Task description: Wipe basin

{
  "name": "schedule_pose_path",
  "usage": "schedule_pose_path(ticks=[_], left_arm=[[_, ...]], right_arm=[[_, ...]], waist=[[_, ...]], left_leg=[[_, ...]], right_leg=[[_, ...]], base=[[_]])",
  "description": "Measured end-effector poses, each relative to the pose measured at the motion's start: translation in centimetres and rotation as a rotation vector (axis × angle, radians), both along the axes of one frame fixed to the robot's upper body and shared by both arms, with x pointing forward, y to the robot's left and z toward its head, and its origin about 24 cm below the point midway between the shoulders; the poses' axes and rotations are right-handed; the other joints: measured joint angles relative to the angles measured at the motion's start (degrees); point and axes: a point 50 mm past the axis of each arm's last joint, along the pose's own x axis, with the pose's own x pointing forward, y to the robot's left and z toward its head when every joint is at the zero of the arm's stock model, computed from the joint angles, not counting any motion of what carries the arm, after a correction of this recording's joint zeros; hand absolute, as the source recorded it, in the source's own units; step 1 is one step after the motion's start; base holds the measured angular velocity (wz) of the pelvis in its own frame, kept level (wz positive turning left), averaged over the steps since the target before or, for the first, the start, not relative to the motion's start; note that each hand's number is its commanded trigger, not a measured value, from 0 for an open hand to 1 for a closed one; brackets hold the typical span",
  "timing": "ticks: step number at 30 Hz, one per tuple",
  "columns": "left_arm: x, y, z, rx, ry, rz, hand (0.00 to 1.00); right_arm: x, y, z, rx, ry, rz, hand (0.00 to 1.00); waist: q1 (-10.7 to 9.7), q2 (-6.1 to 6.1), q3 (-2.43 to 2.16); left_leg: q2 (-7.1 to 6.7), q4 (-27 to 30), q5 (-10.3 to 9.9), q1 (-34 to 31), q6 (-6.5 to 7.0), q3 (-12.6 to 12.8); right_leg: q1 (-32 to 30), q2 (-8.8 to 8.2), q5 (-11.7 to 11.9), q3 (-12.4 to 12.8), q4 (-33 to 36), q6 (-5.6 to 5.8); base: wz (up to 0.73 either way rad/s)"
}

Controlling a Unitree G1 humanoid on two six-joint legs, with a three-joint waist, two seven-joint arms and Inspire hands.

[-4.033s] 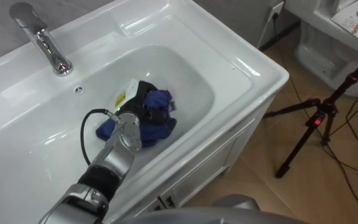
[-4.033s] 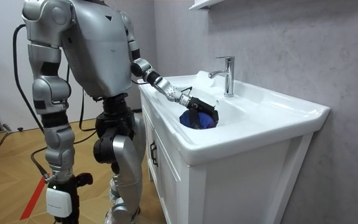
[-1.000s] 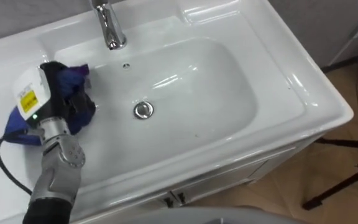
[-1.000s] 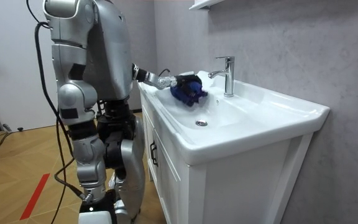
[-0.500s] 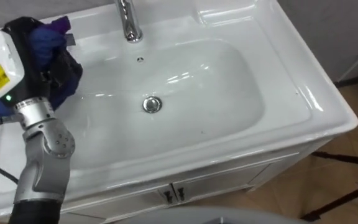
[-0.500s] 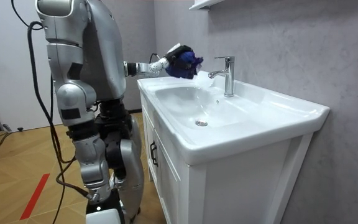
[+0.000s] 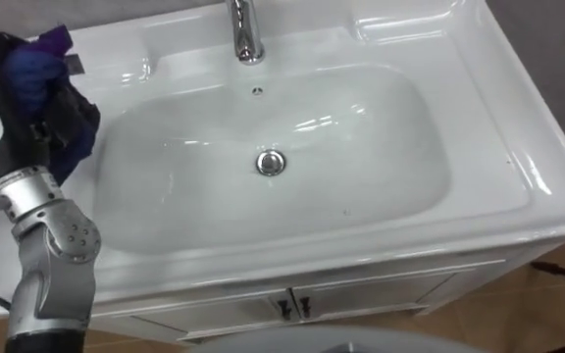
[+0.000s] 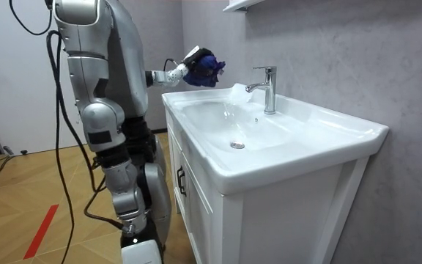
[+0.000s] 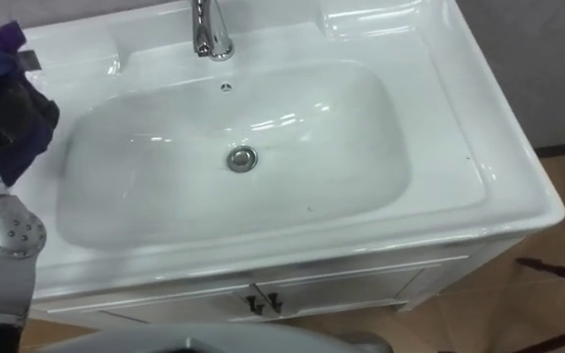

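Room view shows the left hand (image 8: pixel 189 72) clenched round the blue cloth (image 8: pixel 209 67), held above the left rim of the basin (image 8: pixel 299 143), where a slackening grip could let it fall outside.

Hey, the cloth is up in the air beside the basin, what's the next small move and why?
Probably lower the left hand, shut on the blue cloth, down to the left rim of the basin and open it to let the cloth go. The cloth hangs above the left rim, touching nothing, so it needs setting down before the hand opens.
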Motion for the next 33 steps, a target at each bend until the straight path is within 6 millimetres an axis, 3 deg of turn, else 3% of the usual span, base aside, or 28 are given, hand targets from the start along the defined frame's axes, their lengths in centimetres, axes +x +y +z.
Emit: schedule_pose_path(ticks=[4, 6, 13, 19, 20, 21, 22, 23, 33], left_arm=[[-1.6, 1.0, -1.7, -0.01, 0.1, 0.048, 1.0], [-2.4, 2.0, -2.0, -0.014, 0.129, 0.095, 1.0], [-2.9, 2.9, -2.3, -0.024, 0.155, 0.135, 1.0], [-3.8, 3.5, -4.3, -0.056, 0.263, 0.179, 1.0], [-3.8, 3.5, -4.3, -0.06, 0.262, 0.18, 0.94], [-3.8, 3.5, -4.3, -0.077, 0.257, 0.185, 0.65], [-3.9, 3.5, -4.4, -0.079, 0.258, 0.186, 0.09], [-3.9, 3.6, -4.5, -0.091, 0.258, 0.19, 0.0], [-4.0, 3.1, -5.1, -0.158, 0.257, 0.19, 0.0]], right_arm=[[-0.9, 0.0, 0.0, 0.002, 0.019, -0.024, 0.0], [-1.0, -0.1, 0.0, 0.0, 0.023, -0.022, 0.0], [-0.9, -0.4, 0.1, 0.002, 0.023, -0.02, 0.0], [-0.8, -0.6, 0.2, 0.015, 0.019, 0.004, 0.0], [-0.9, -0.7, 0.2, 0.014, 0.022, 0.004, 0.0], [-0.9, -0.7, 0.2, 0.015, 0.022, 0.005, 0.0], [-0.9, -0.7, 0.2, 0.015, 0.022, 0.006, 0.0], [-1.0, -0.7, 0.2, 0.016, 0.022, 0.006, 0.0], [-1.3, -0.6, 0.2, 0.018, 0.029, -0.01, 0.0]], waist=[[0.1, -0.18, -0.12], [0.3, -0.54, 0.02], [1.3, -0.87, 0.12], [1.3, -0.46, 0.04], [1.3, -0.41, 0.04], [1.2, -0.38, -0.01], [1.3, -0.35, -0.03], [1.2, -0.27, -0.12], [0.9, -0.33, 0.04]], left_leg=[[-0.05, 0.0, 0.0, -0.1, 0.02, -0.1], [-0.05, -0.1, 0.0, -0.1, 0.02, -0.1], [-0.28, -0.3, 0.0, 0.8, 0.02, 0.0], [-0.36, -0.1, 0.0, 0.8, 0.05, 0.0], [-0.36, -0.1, 0.0, 0.8, 0.05, 0.0], [-0.36, -0.1, 0.0, 0.8, 0.05, 0.0], [-0.36, -0.1, 0.0, 0.8, 0.05, 0.0], [-0.36, -0.1, 0.0, 0.8, 0.05, 0.0], [-0.38, -0.3, 0.0, 1.8, 0.06, 0.0]], right_leg=[[0.3, 0.1, 0.0, 0.0, 0.0, 0.07], [0.3, 0.09, 0.0, 0.0, 0.0, 0.07], [0.7, -0.01, -0.1, 0.0, 0.0, 0.26], [0.6, -0.02, -0.2, 0.1, 0.1, 0.34], [0.6, -0.04, -0.2, 0.1, 0.1, 0.34], [0.7, -0.04, -0.2, 0.1, 0.1, 0.34], [0.7, -0.05, -0.2, 0.1, 0.1, 0.34], [0.8, -0.05, -0.2, 0.1, 0.1, 0.34], [1.6, -0.12, -0.2, 0.2, 0.1, 0.4]], base=[[0.02], [0.0], [0.0], [0.0], [0.0], [0.0], [0.0], [0.0], [0.0]])
